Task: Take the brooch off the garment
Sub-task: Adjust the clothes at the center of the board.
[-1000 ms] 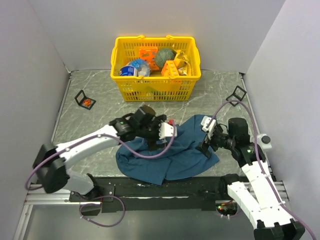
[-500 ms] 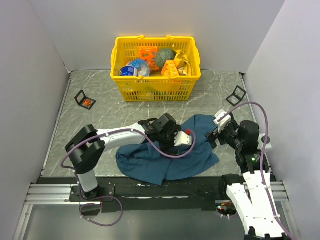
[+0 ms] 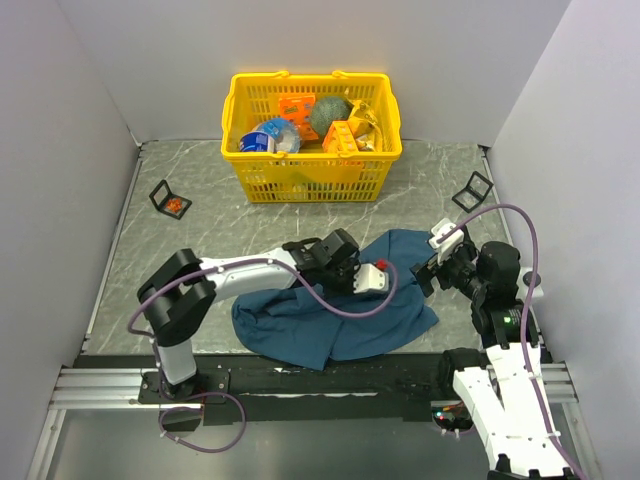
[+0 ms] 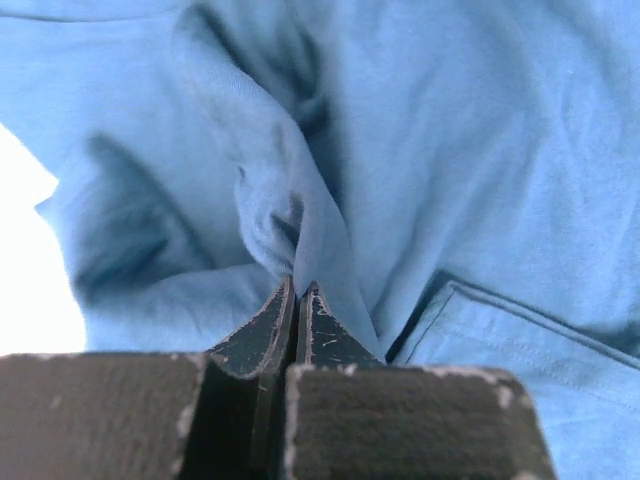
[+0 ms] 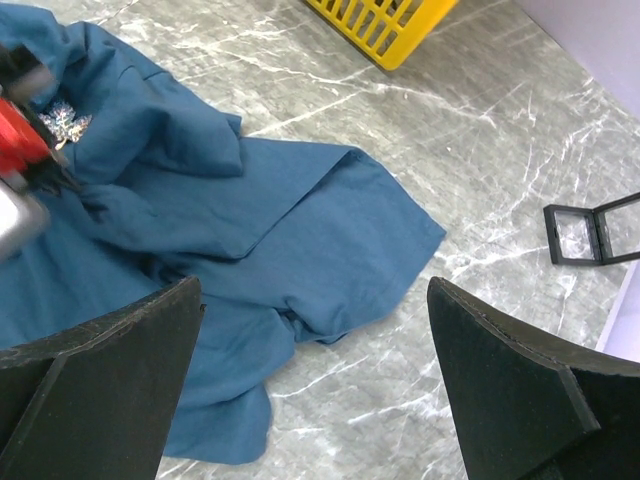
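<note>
- Where the blue garment (image 3: 320,325) lies bunched toward the worktop's (image 3: 180,240) near edge, the left gripper (image 4: 297,295) rests on it, jaws together, tips against a raised fold. Cloth is nipped between them.
- Just beside it, a silvery brooch (image 5: 65,122) sits on the garment.
- Off the cloth's right side, the right gripper (image 5: 315,300) hangs with jaws wide apart, holding nothing.
- Further back, an open black case (image 3: 163,195) by the left edge holds an orange-red trinket (image 3: 176,205). A second case (image 3: 472,188) sits by the right edge.
- Against the far edge stands a yellow basket (image 3: 312,170).
</note>
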Available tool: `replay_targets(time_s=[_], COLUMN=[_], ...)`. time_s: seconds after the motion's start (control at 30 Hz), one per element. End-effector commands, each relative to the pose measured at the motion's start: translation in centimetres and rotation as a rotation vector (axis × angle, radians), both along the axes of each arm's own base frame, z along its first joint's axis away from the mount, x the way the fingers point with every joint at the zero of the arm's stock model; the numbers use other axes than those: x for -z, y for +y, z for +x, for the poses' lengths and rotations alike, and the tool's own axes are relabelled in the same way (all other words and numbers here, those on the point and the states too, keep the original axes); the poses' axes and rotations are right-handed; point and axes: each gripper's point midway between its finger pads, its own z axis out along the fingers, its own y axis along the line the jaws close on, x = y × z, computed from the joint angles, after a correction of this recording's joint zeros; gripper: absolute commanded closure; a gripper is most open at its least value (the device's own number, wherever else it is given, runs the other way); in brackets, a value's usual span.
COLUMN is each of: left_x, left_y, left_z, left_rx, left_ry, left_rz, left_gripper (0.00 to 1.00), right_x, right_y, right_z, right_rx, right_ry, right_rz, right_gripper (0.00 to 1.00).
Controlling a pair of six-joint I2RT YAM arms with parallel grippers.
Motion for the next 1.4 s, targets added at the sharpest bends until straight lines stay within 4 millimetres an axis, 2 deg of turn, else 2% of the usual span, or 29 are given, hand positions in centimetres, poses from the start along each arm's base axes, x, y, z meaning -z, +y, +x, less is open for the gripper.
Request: replay_targets(time_s=[0.0, 0.07, 0.13, 0.23, 0.37, 0.4, 0.5, 0.6, 0.7, 0.8, 0.83, 0.87, 0.93, 0.97, 1.1, 1.13, 1.17, 1.2, 1.3, 1.37], left_x=[-7.2, -9.6, -11.2, -12.2, -11.3, -10.4, -9.7, -8.9, -8.4, -9.5, -10.4, -11.6, -12.7, -14.0, -15.5, -15.4, -15.1, -14.5, -13.5, -13.6], left_y=[0.3, 1.3, 3.5, 6.2, 9.4, 10.4, 12.7, 14.3, 15.3, 14.7, 14.5, 14.2, 14.4, 14.3, 15.8, 16.5, 16.7, 16.9, 17.9, 17.7], left_z=[3.7, 5.4, 7.8, 9.5, 10.6, 10.8, 11.3, 11.0, 10.7, 10.1, 10.0, 10.3, 11.5, 12.2, 14.2, 14.5, 14.6, 14.7, 15.1, 15.2], left_rx=[-0.134, -0.209, -0.322, -0.419, -0.521, -0.547, -0.623, -0.658, -0.677, -0.634, -0.625, -0.628, -0.672, -0.693, -0.794, -0.825, -0.833, -0.842, -0.886, -0.893], left_ry=[-0.143, -0.190, -0.251, -0.289, -0.328, -0.331, -0.336, -0.316, -0.316, -0.294, -0.301, -0.310, -0.347, -0.377, -0.479, -0.499, -0.501, -0.502, -0.517, -0.517], left_rz=[-0.156, -0.199, -0.204, -0.193, -0.138, -0.111, -0.081, -0.063, -0.052, -0.110, -0.137, -0.161, -0.159, -0.174, -0.142, -0.119, -0.100, -0.083, -0.055, -0.069], left_gripper=[0.99, 0.99, 0.99, 0.99, 0.99, 0.99, 0.99, 0.99, 0.99, 0.99, 0.99, 0.99, 0.99, 0.99, 0.99, 0.99, 0.92, 0.91, 0.91, 0.96], right_x=[-1.1, -1.1, -0.9, -0.9, -0.5, -0.4, -0.1, 0.4, 0.8, 0.6, 0.3, 0.3, 0.1, 0.2, 0.9, 1.3, 1.6, 1.8, 2.6, 2.8], right_y=[0.3, 0.5, 0.7, 1.0, 1.6, 1.8, 2.5, 3.2, 3.5, 3.5, 3.4, 3.3, 3.2, 3.1, 3.0, 2.9, 2.9, 3.0, 3.1, 3.2], right_z=[0.3, 0.2, 0.1, -0.1, -0.5, -0.7, -1.1, -1.5, -1.6, -1.3, -1.2, -1.1, -0.9, -0.9, -0.8, -0.7, -0.8, -0.8, -0.7, -0.6], right_rx=[-0.012, -0.020, -0.033, -0.058, -0.102, -0.114, -0.163, -0.207, -0.225, -0.210, -0.206, -0.195, -0.184, -0.182, -0.183, -0.186, -0.189, -0.197, -0.206, -0.208], right_ry=[-0.035, -0.031, -0.023, -0.015, 0.007, 0.013, 0.030, 0.053, 0.075, 0.074, 0.058, 0.054, 0.045, 0.046, 0.068, 0.076, 0.087, 0.094, 0.124, 0.132], right_rz=[0.018, 0.021, 0.025, 0.030, 0.034, 0.037, 0.045, 0.047, 0.046, 0.046, 0.046, 0.048, 0.046, 0.045, 0.028, 0.018, 0.012, 0.006, -0.006, -0.011], right_gripper=[0.00, 0.00, 0.00, 0.00, 0.00, 0.00, 0.00, 0.00, 0.00, 0.00, 0.00, 0.00, 0.00, 0.00, 0.00, 0.00, 0.00, 0.00, 0.00, 0.00])
